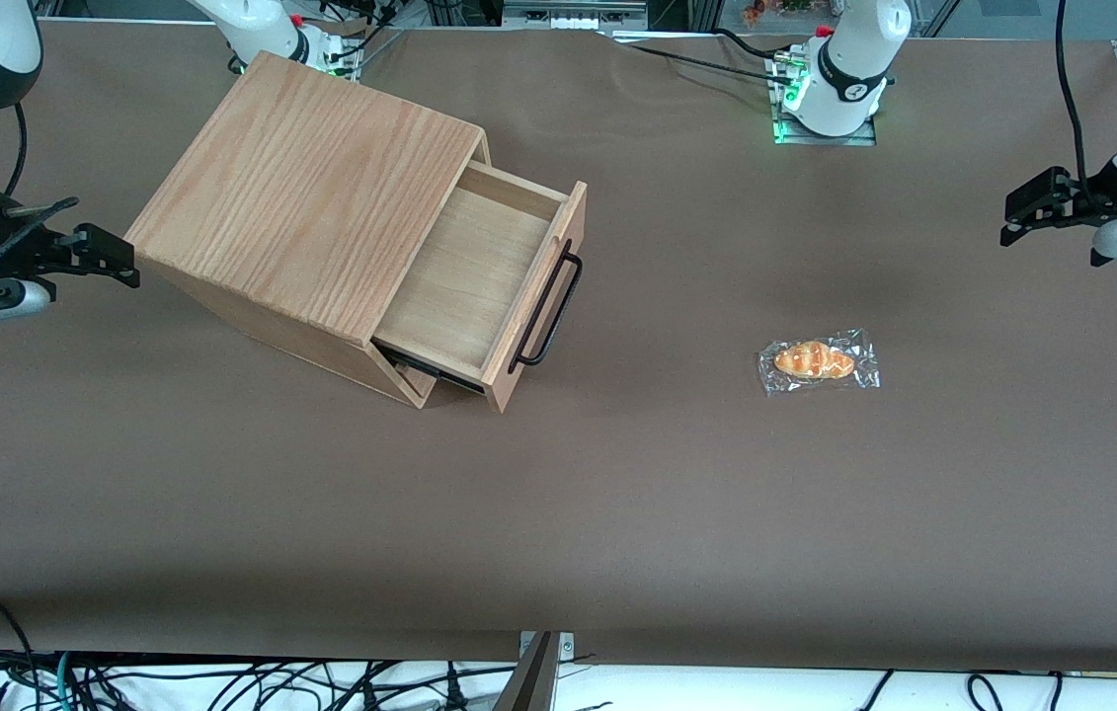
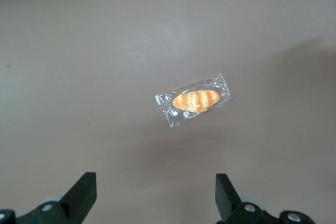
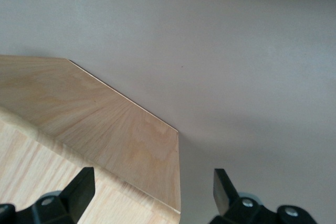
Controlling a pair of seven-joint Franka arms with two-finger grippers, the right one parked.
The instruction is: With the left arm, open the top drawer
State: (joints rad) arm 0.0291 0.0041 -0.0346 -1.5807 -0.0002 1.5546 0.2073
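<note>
Cabinet (image 1: 306, 197) stands toward the parked arm's end of the table, its top drawer (image 1: 479, 286) pulled out. Wrapped bread (image 1: 817, 360) lies well apart from the cabinet. My gripper (image 1: 1037, 212) hangs above the bread, fingers (image 2: 84, 192) spread apart and empty.

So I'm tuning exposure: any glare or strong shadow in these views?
Front view: soft shadow under the open top drawer; the bread's wrapper glints. Left wrist view: wrapper glints again, a broad dim shadow on the table; the tool, open, hangs above it.
</note>
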